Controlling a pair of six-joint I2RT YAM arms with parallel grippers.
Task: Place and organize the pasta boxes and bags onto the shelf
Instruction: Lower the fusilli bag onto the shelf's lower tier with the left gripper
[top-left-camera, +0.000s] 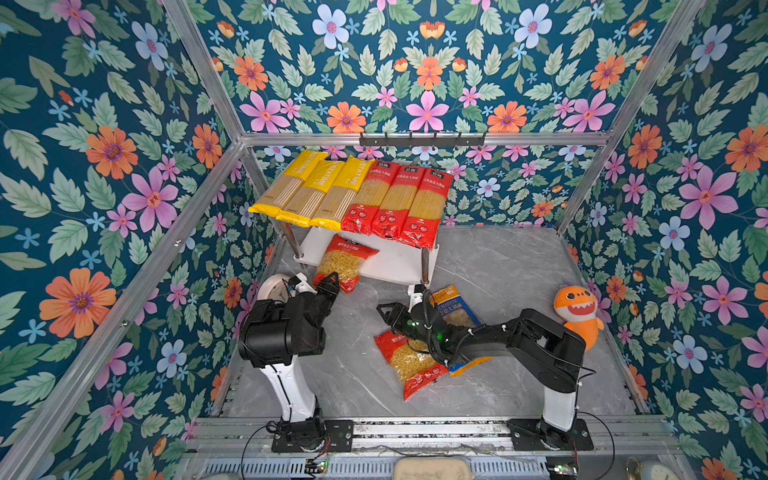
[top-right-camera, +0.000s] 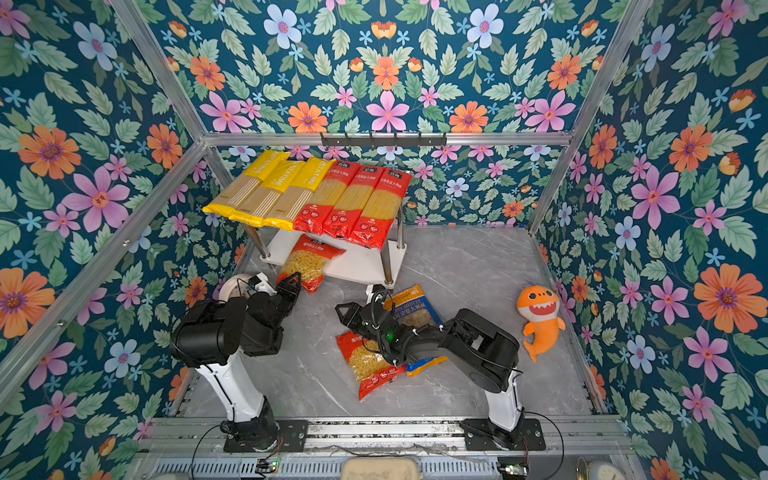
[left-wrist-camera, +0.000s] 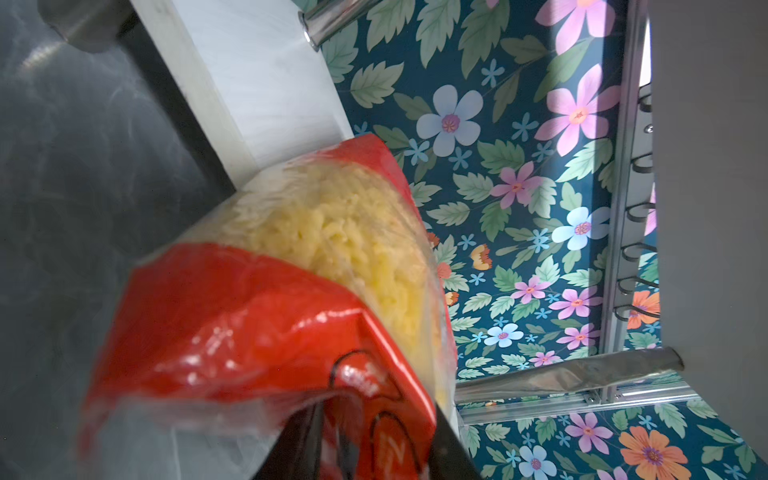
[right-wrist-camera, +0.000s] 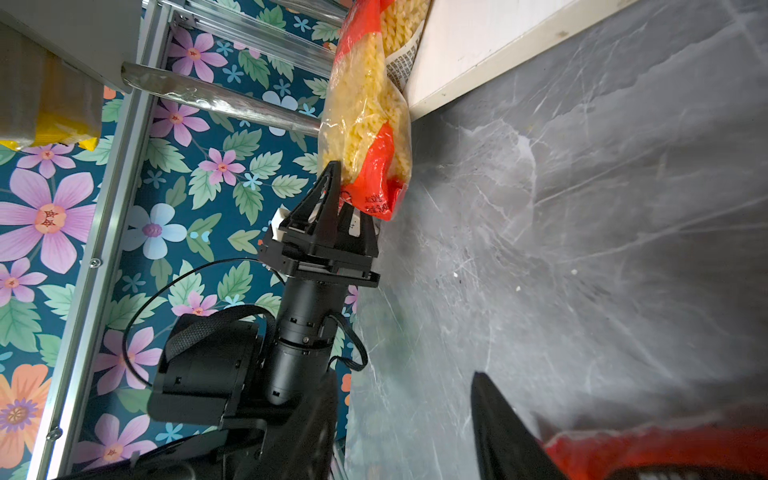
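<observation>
The shelf stands at the back. Its top board carries three yellow spaghetti packs and three long red packs, side by side. A red short-pasta bag lies tilted, half on the lower board and half over its front edge. My left gripper is closing on the bag's lower end. My right gripper stands open over the floor with nothing between its fingers. Under that arm lie a second red short-pasta bag and a blue-orange bag.
An orange shark plush leans against the right wall. A black hook rail hangs on the back frame above the shelf. A white round object sits by the left wall beside my left arm. The shelf's chrome front leg stands close to my right gripper.
</observation>
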